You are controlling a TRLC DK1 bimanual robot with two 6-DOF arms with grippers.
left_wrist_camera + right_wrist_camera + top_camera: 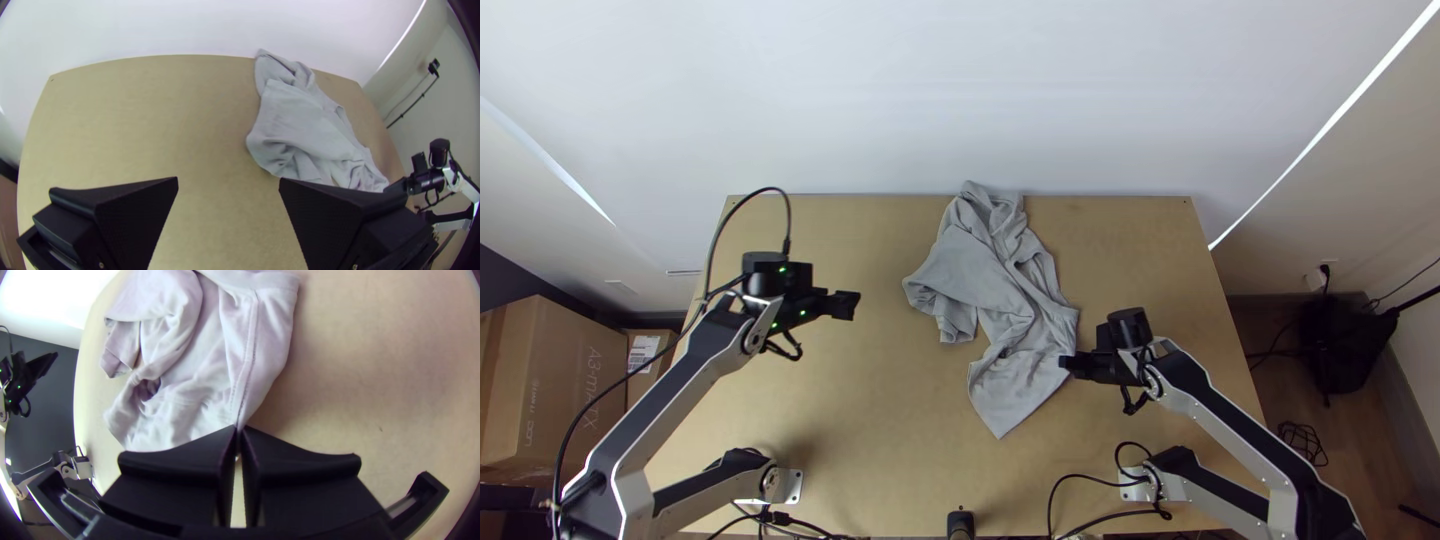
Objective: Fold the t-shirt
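The grey t-shirt (1000,300) lies bunched and creased on the light wooden surface (880,410), in its middle and a little toward the right. It stretches from the far edge toward the near side, with one narrow rumpled end at the far edge and a pointed corner at the near end. A loose flap spreads out on its left side, and deep folds run along its length.

The right gripper (1066,363) is at the shirt's right side, toward the near end. Its jaws are together, clamped on the shirt's edge where a stitched seam (247,360) runs down between their tips. From that pinch the seam leads up to a smooth band of cloth (280,281), while the fabric beside it is wrinkled.

The left gripper (847,305) is over the left part of the surface, well apart from the shirt. Its jaws stand wide apart with nothing between them.

A cardboard box (555,385) stands beyond the surface on the left, and a black cable (716,243) loops above the left arm.
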